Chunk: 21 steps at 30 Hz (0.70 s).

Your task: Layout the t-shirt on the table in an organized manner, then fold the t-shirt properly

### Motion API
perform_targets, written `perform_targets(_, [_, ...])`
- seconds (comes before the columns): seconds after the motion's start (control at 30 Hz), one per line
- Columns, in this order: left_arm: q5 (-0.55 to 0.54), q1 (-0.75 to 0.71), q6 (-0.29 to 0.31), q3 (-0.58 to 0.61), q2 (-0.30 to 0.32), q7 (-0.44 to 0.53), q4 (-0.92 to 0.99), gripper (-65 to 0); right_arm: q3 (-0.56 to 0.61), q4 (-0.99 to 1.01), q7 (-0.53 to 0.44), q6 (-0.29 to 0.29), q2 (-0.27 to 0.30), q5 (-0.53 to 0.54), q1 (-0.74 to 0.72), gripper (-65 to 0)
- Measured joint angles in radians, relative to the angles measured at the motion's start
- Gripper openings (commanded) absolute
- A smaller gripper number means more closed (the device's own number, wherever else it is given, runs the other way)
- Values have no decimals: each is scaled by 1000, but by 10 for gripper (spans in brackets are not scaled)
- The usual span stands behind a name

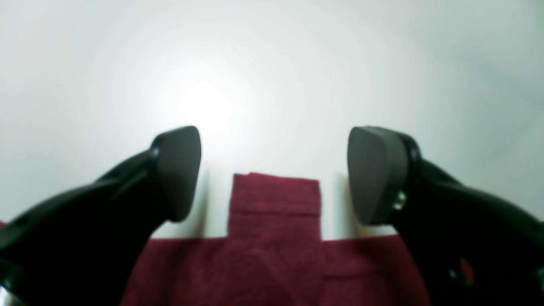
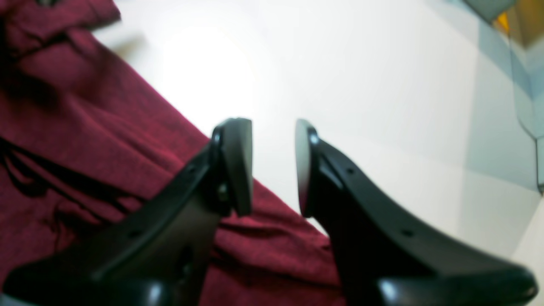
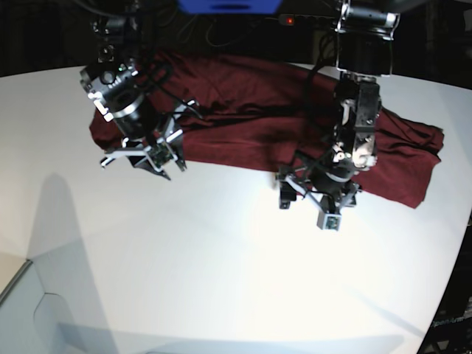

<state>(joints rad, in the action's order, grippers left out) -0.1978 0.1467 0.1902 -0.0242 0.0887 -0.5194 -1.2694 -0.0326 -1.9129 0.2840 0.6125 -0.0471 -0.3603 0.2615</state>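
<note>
The maroon t-shirt (image 3: 243, 110) lies wrinkled in a long band across the far part of the white table (image 3: 221, 258). My left gripper (image 3: 306, 209) hangs open at the shirt's near edge, right of the middle. In the left wrist view its fingers (image 1: 178, 170) stand wide apart, and a narrow flap of the t-shirt (image 1: 274, 199) juts out on the table (image 1: 272, 63) between them, untouched. My right gripper (image 3: 140, 164) hovers at the shirt's left end. Its jaws (image 2: 274, 165) stand partly open over the t-shirt's (image 2: 85, 140) edge, with nothing between them.
The table's curved edge (image 3: 461, 243) runs down the right side of the base view, with dark floor beyond. A pale grey surface (image 3: 29, 317) sits past the table's lower left corner. Dark equipment and cables (image 3: 221, 22) stand behind the shirt.
</note>
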Motion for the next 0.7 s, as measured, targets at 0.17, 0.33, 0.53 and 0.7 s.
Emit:
perform_targets(0.17, [-12, -24, 6, -3, 19, 7, -2, -134, 1, 0, -8, 0, -1, 1, -1, -472])
perform_targets(0.33, [-5, -46, 0, -8, 44, -2, 3, -195, 3, 0, -8, 0, 0, 1, 0, -472])
perform_targets(0.53, [-8, -42, 1, -7, 30, 6, 4, -322, 5, 0, -7, 0, 0, 0, 0, -472])
perform_targets(0.7, [-8, -40, 3, -8, 31, 7, 4, -322, 5, 0, -8, 0, 0, 0, 0, -472])
